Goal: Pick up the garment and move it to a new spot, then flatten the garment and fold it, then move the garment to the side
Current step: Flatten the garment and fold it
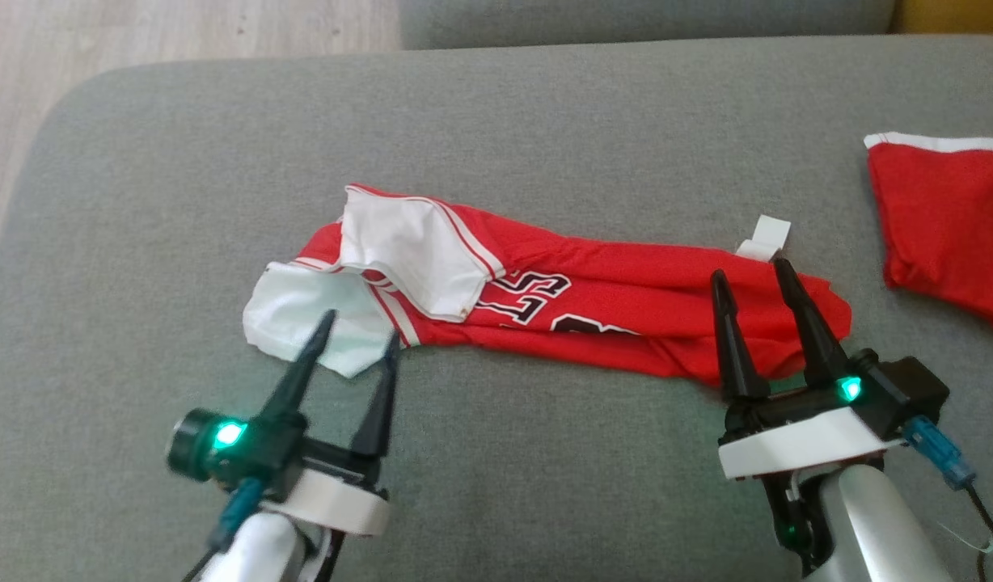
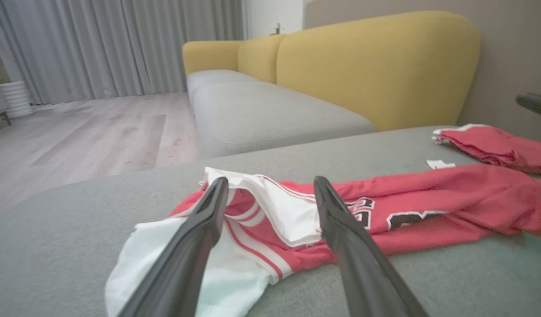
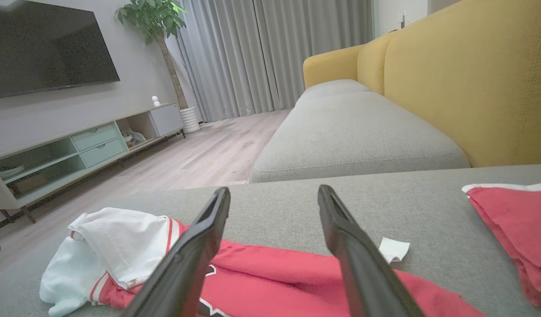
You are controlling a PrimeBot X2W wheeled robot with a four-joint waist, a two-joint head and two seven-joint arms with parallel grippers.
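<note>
Jersey cloth like this looks light and limp. The garment point(image 1: 626, 299) lies bunched in a long strip across the grey cushion point(image 1: 496, 121), with its white end to the robot's left and its red end to the right. The left gripper point(image 1: 361, 327) is spread over the white end and the right gripper point(image 1: 748, 269) is spread over the red end by the tag point(image 1: 767, 237) — neither pinches anything. I'd judge it will sag and slide, so take it deep at both ends, through every layer.
</note>
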